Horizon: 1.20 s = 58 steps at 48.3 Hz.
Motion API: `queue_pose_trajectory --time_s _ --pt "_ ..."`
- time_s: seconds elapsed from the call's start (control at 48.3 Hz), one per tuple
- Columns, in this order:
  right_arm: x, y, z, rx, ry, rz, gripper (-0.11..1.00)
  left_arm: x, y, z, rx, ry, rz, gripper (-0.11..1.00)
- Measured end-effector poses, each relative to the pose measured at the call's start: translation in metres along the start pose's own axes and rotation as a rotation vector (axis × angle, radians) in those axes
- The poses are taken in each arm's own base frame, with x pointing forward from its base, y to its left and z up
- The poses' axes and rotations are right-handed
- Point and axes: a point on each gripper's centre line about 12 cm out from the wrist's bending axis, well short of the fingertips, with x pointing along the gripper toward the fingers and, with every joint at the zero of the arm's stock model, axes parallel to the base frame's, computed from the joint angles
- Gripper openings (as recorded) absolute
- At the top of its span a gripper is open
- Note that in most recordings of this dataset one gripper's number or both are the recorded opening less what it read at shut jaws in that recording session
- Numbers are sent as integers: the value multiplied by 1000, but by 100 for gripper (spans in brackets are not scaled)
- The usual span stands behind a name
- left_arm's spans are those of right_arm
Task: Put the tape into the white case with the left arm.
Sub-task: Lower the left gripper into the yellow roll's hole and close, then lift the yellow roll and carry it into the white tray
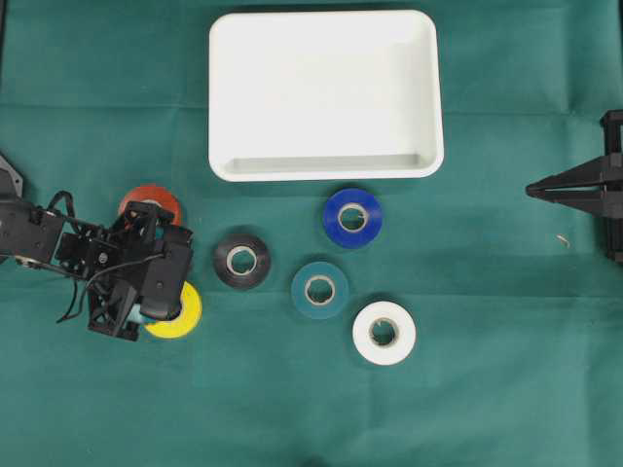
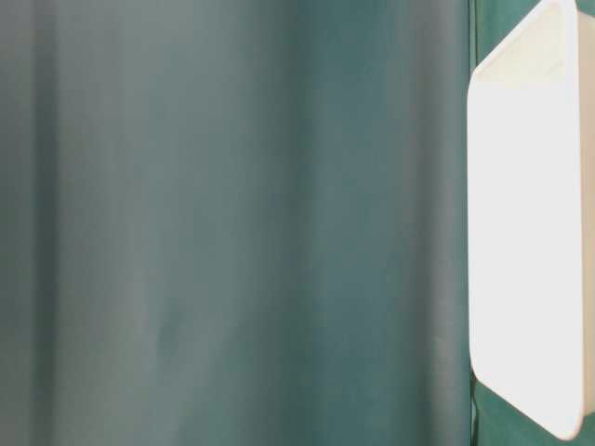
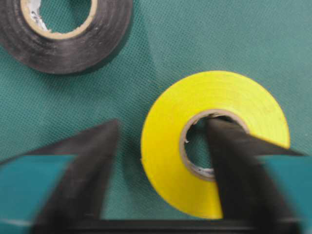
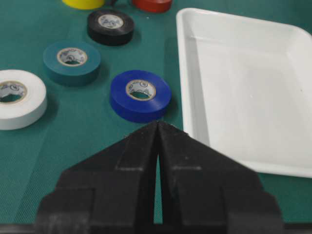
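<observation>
Yellow tape (image 3: 214, 146) straddled by jaws, one inside its core.

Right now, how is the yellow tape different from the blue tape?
The yellow tape has one finger of the left hand inside its hole and another outside its rim; the blue tape has no hand at it. The yellow tape lies far to the left, partly hidden under the arm from above; the blue tape lies in plain sight just below the white case. Both are round rolls lying flat on the green cloth.
</observation>
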Motion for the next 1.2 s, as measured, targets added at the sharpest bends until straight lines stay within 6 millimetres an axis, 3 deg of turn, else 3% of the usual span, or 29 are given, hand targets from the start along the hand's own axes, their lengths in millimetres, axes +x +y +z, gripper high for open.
queue_pose_trajectory --time_s 0.103,0.455,0.952,1.201 --pt "0 0 0 0 -2 1 -9 0 -2 0 -1 0 -3 26" --pt "0 0 0 0 -2 0 -9 -2 -3 3 0 -9 -7 26" --pt "0 0 -1 -2 3 0 -9 -50 -13 46 21 -114 -31 25" --pt "0 0 -2 0 3 0 -9 -52 0 48 -5 -106 -4 26"
